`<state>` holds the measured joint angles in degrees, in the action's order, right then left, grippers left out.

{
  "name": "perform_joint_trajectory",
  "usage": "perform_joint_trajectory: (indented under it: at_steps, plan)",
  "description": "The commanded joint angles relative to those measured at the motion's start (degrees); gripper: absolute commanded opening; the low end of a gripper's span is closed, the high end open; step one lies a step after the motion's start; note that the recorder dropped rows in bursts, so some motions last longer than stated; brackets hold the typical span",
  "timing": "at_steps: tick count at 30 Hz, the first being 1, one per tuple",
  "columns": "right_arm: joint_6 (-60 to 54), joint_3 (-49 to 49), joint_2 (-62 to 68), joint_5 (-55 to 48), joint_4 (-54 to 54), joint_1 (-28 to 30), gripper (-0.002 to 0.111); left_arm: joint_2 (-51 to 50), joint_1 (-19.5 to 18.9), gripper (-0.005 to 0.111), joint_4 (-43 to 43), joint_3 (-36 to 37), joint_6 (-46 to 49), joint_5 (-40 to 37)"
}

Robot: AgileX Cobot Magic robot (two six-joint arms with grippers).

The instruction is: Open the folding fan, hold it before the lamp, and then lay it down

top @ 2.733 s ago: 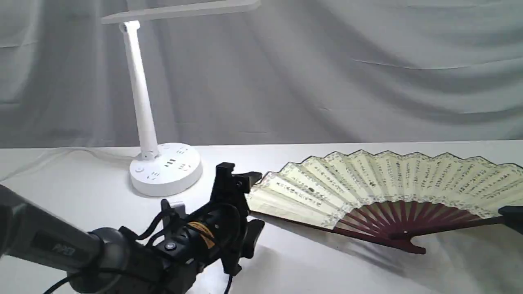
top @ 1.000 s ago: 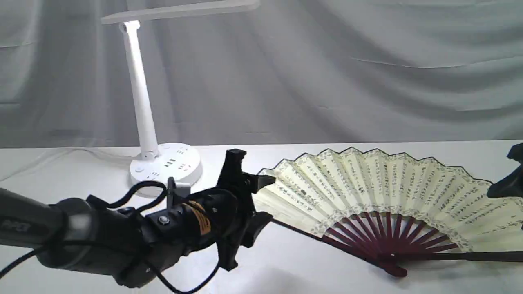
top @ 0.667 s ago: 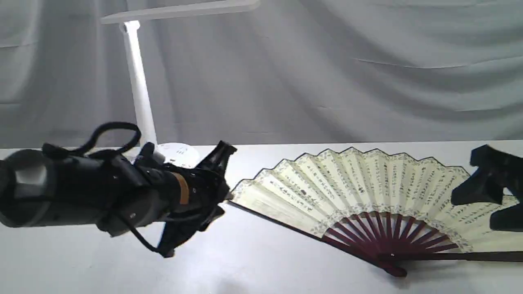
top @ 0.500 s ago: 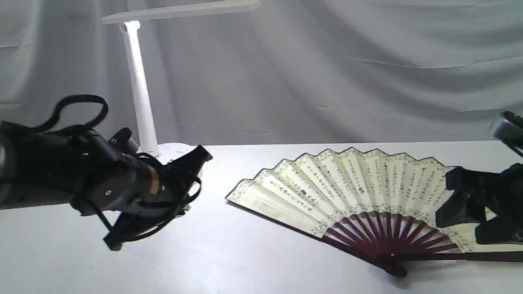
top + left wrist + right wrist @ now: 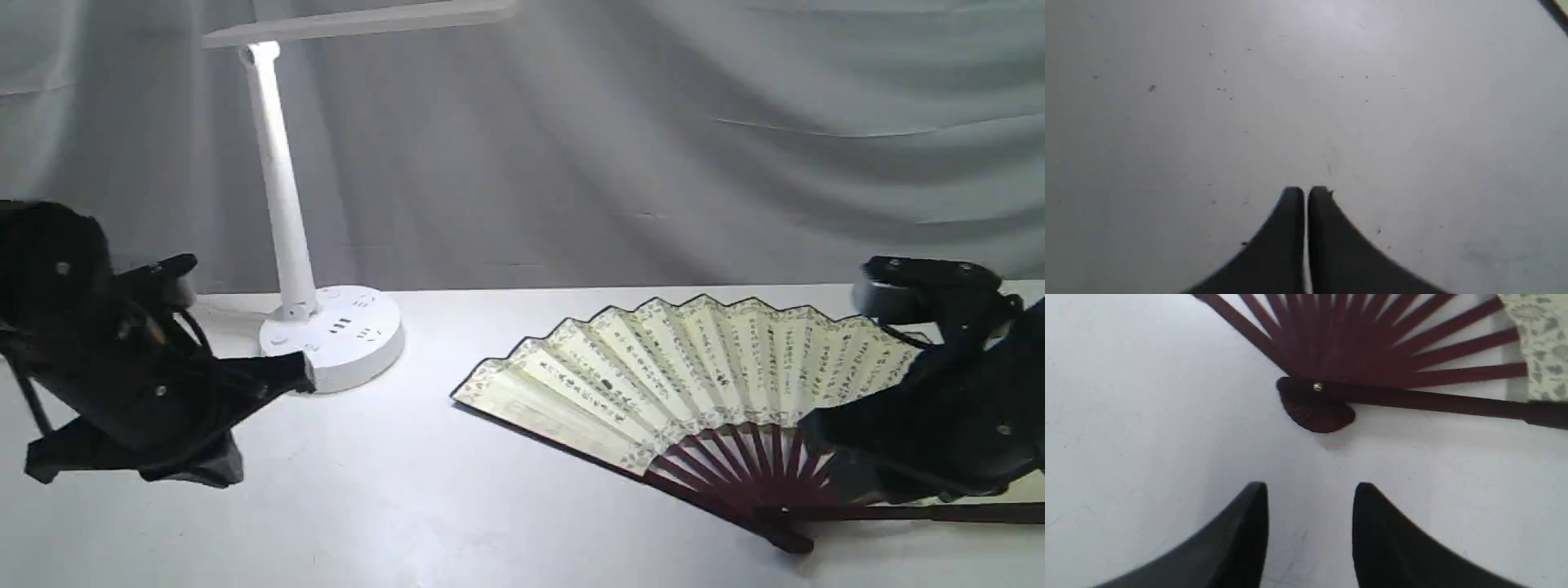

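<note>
The folding fan point(image 5: 694, 367) was laid open, flat on the right of the table point(image 5: 457, 506), spanning left to right, with its pivot point(image 5: 1317, 387) frontward. The lamp point(image 5: 282, 212) was stood well apart, left. The left tool point(image 5: 1305, 191) was closed, empty. The right tool point(image 5: 1311, 488) was held parted, empty, near the pivot.

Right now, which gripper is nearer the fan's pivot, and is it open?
The right gripper: its jaws stand apart, empty, just short of the pivot of the folding fan. The left gripper is shut over the table, near the lamp.
</note>
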<state>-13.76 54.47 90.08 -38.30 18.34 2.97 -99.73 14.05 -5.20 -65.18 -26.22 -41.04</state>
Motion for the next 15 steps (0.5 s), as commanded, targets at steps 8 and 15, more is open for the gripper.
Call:
perform_joint_trajectory:
  at_steps: [8, 15]
  plan:
    - [0.58, 0.28, -0.49, -1.66, -4.90, -1.16, 0.034, 7.10, -8.51, 0.000, -2.69, -0.30, 25.48, -7.56]
    - [7.09, 0.28, -0.49, -4.81, -13.96, -0.84, 0.018, 7.37, -13.37, 0.000, -2.95, -0.30, 30.37, -13.47]
